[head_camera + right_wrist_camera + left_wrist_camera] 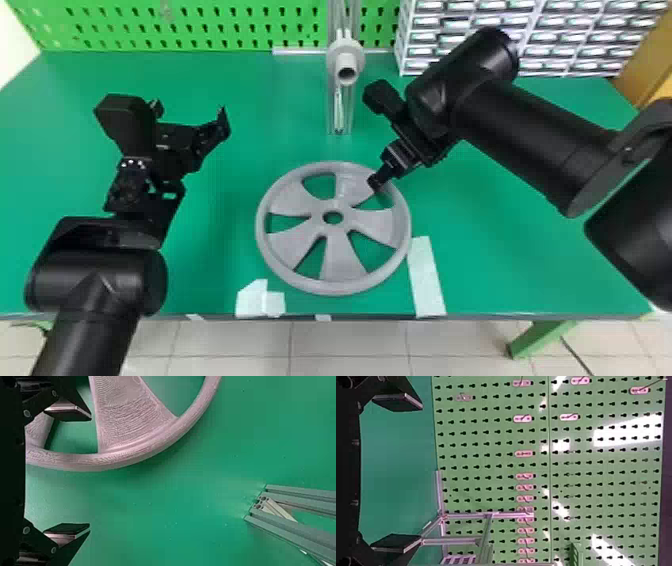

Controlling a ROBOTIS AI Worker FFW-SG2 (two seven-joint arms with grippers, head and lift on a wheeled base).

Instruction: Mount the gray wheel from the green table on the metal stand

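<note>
Has the gray wheel (342, 257) flat on the bench (500, 240), with the nearer right fingers (90, 472) wide astride its far right rim (99, 462). Holds the left fingers (421, 473) wide too, well apart. Likely needs lowering rightside first.

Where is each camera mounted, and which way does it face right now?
Head view: on the head, facing forward and down over the green table; left arm and right arm show.
Left wrist view: on the left wrist, facing the pegboard; its open fingers show.
Right wrist view: on the right wrist, facing the tabletop; its open fingers show.
Head and right wrist views share the gray wheel and metal stand.
</note>
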